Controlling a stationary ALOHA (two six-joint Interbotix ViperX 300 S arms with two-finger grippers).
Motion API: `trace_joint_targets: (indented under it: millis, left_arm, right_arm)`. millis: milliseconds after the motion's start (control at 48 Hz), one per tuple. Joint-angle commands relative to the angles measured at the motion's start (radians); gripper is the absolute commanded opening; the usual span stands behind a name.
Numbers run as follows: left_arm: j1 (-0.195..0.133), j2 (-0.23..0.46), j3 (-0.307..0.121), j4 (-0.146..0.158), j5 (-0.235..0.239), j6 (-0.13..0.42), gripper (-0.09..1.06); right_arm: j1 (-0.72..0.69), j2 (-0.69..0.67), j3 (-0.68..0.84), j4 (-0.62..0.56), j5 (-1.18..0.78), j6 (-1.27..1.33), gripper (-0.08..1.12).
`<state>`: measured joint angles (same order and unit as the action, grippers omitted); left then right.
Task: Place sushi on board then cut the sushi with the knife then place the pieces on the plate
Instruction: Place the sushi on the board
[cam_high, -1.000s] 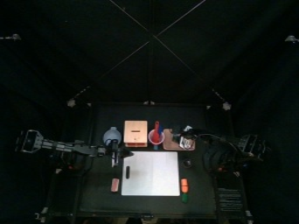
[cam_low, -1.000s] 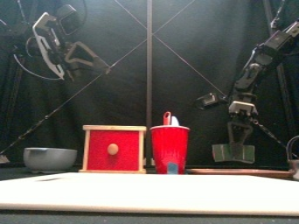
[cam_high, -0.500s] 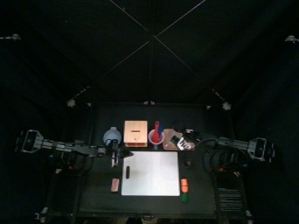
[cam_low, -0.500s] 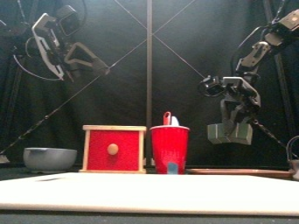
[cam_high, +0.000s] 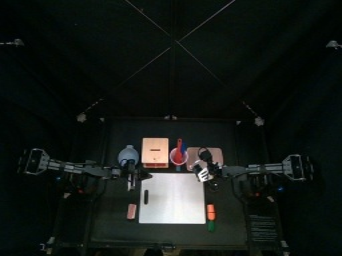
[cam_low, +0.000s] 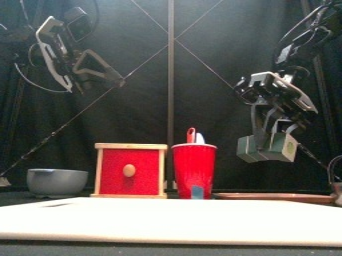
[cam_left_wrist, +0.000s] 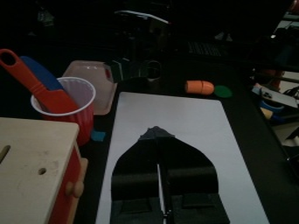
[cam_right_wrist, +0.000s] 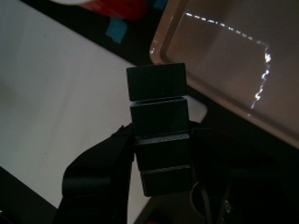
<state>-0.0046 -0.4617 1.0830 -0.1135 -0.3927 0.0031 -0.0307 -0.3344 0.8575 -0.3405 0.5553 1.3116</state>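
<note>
While it lies bare, flat white cutting board (cam_high: 171, 198): nothing placed or cut yet.
Left gripper (cam_left_wrist: 156, 133): over board's left edge, jaws pressed together.
Dark green sushi roll (cam_right_wrist: 156, 96): pinched in right gripper (cam_right_wrist: 160, 144), raised over board's back right corner.
Red cup (cam_low: 195, 172) with toy knives (cam_left_wrist: 30, 77): behind board, untouched.
Flat pink tray (cam_right_wrist: 228, 83): behind board, awaiting pieces.

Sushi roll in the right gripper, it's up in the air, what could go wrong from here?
1. The dark green sushi roll of blocks is pinched by the right gripper around its middle, with blocks sticking out past the jaws. They might split off and drop, possibly missing the white cutting board.
2. The top view shows the gripper close to the red cup with toy knives. A swing that way could tip it.
</note>
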Motion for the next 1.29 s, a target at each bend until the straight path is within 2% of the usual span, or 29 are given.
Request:
trace_joint_targets:
  millis: [21, 250, 708, 1021, 1292]
  left_arm:
    - [0.008, -0.002, -0.006, 0.000, -0.005, -0.002, -0.03]
    - [0.009, -0.002, -0.002, -0.012, -0.005, -0.002, -0.03]
    - [0.011, -0.008, 0.008, -0.063, -0.003, 0.000, -0.03]
    - [0.021, -0.012, 0.018, -0.063, -0.002, 0.002, -0.03]
    - [0.026, -0.028, 0.020, -0.060, 0.014, 0.003, -0.03]
  right_arm:
    - [0.066, 0.023, -0.046, -0.077, 0.015, 0.138, 0.60]
    - [0.173, 0.135, -0.144, -0.179, 0.107, 0.413, 0.60]
    - [0.273, 0.383, -0.430, -0.147, 0.278, 0.704, 0.60]
    - [0.305, 0.581, -0.669, -0.115, 0.425, 0.782, 0.60]
    - [0.305, 0.680, -0.770, -0.060, 0.482, 0.784, 0.60]
